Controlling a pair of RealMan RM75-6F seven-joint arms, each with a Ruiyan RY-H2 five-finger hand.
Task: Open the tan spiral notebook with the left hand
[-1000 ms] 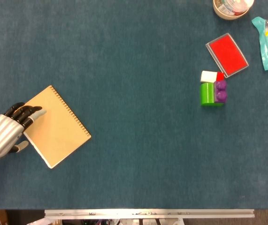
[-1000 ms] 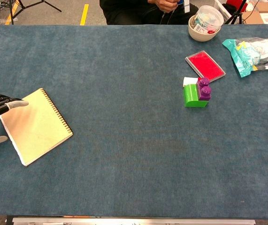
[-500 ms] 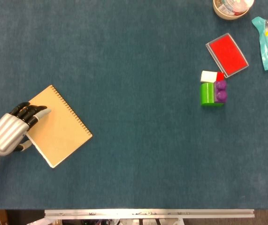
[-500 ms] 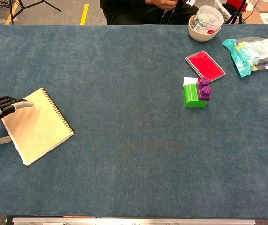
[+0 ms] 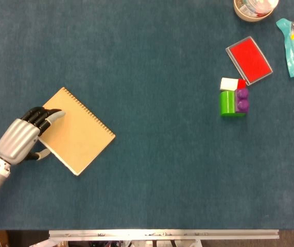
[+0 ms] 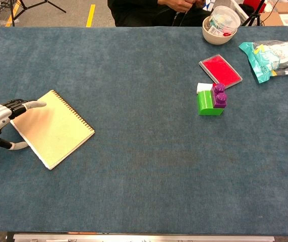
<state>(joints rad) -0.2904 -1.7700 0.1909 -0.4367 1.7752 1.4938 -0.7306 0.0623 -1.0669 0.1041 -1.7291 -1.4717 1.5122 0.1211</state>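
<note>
At the left side, the left hand rests on the closed tan notebook, fingers on top and thumb at its left edge. I cannot tell if it grips. Far right sit toy blocks.

Robot lab or test room.
A blue-carpeted worktop stands on a grey floor with a yellow tape line, a tripod's legs and a seated person behind it.
</note>
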